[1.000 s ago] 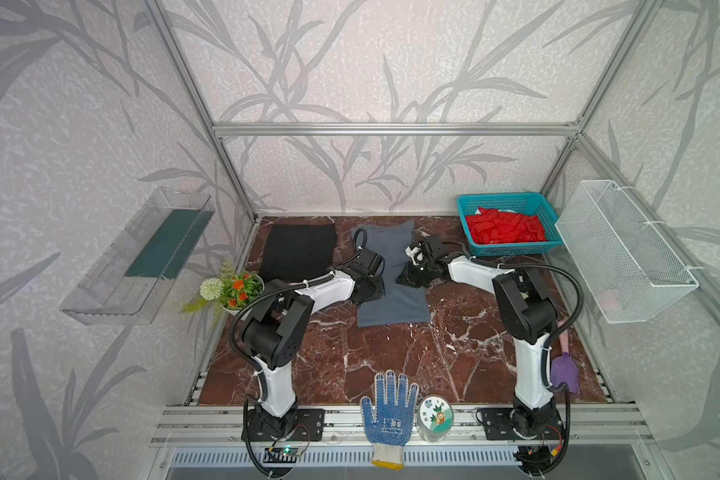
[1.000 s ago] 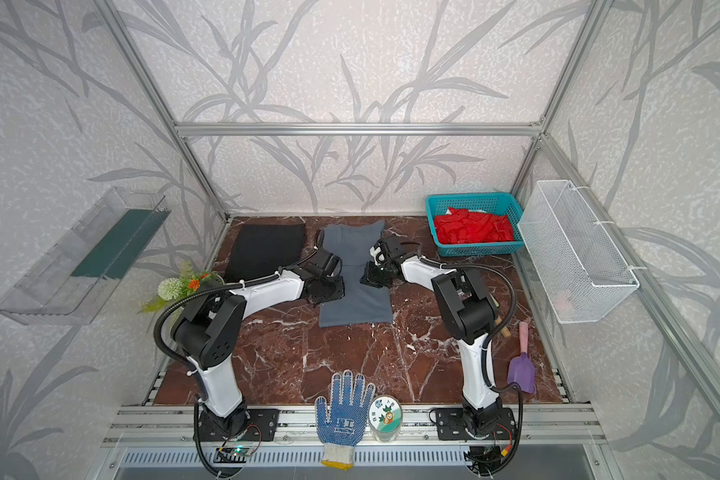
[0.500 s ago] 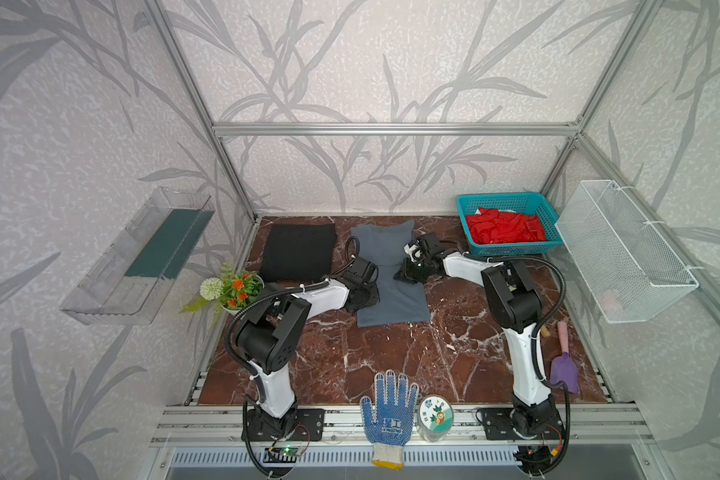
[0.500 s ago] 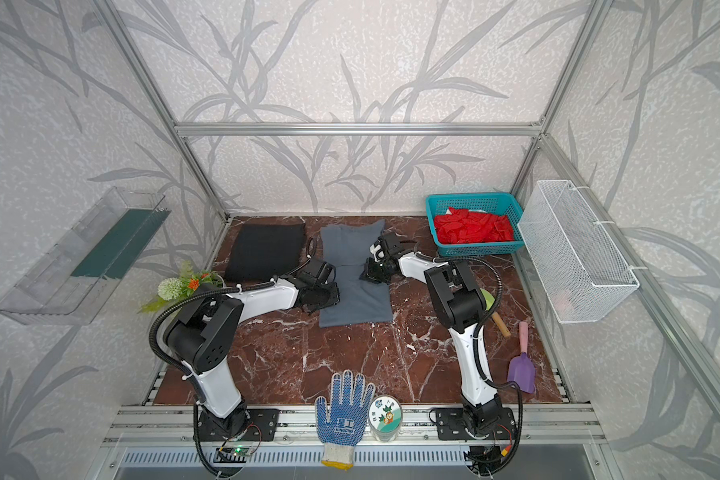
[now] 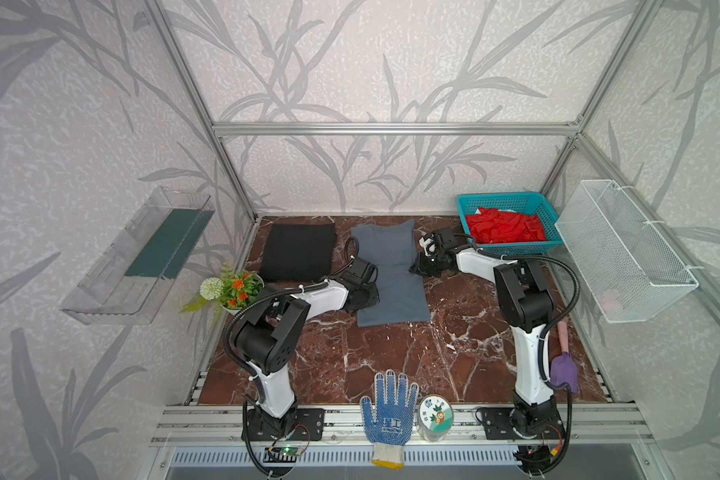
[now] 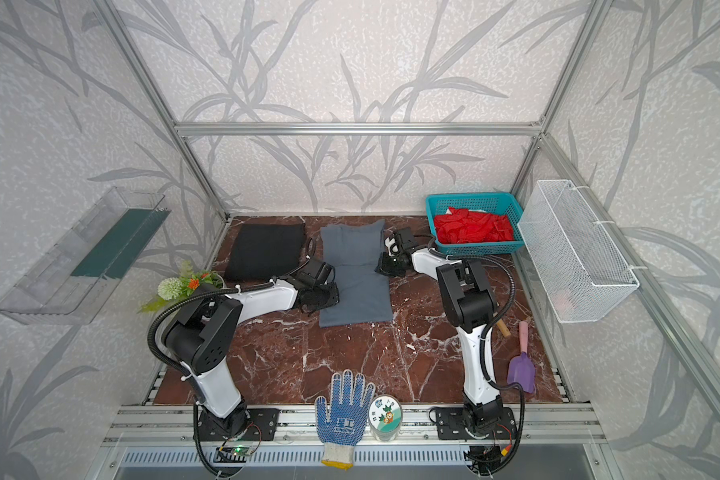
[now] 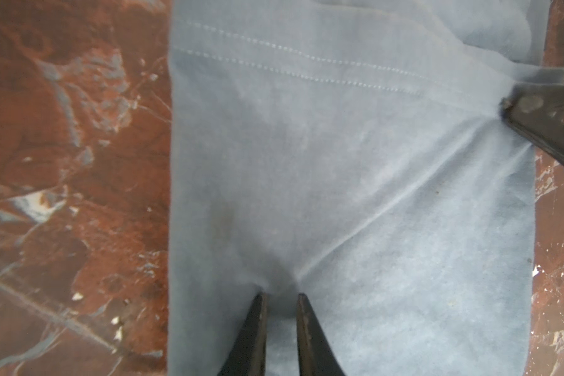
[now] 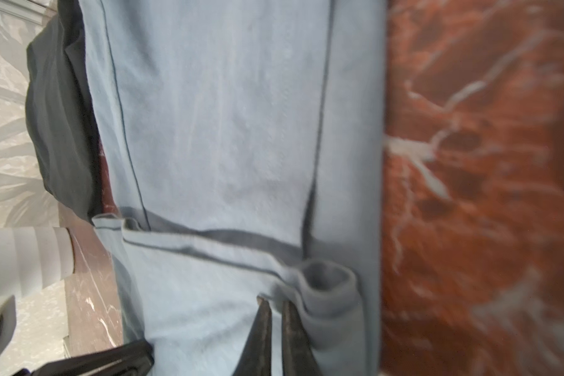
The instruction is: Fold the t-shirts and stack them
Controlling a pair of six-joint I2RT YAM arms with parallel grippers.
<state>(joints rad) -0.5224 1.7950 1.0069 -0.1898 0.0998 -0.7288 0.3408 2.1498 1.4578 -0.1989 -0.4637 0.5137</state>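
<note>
The slate grey t-shirt (image 5: 391, 286) (image 6: 358, 291) lies as a long folded strip at the middle back of the marble table. The black t-shirt (image 5: 298, 251) (image 6: 265, 251) lies folded flat to its left. My left gripper (image 5: 371, 294) (image 6: 329, 297) is at the grey shirt's left edge. In the left wrist view its gripper (image 7: 280, 294) is shut on a pinch of grey cloth, with creases running from the tips. My right gripper (image 5: 417, 268) (image 6: 382, 268) is at the shirt's right edge, further back. In the right wrist view that gripper (image 8: 275, 299) is shut on a rolled grey fold.
A teal basket (image 5: 516, 248) of red pieces stands at the back right. A wire basket (image 5: 624, 253) hangs on the right wall and a clear shelf (image 5: 142, 257) on the left. A flower pot (image 5: 231, 286) is left. A dotted glove (image 5: 387, 411), round tin (image 5: 435, 415) and purple scoop (image 5: 564, 370) lie in front.
Both arms have shifted only slightly. The grippers stay at the grey shirt's two side edges, still holding cloth.
</note>
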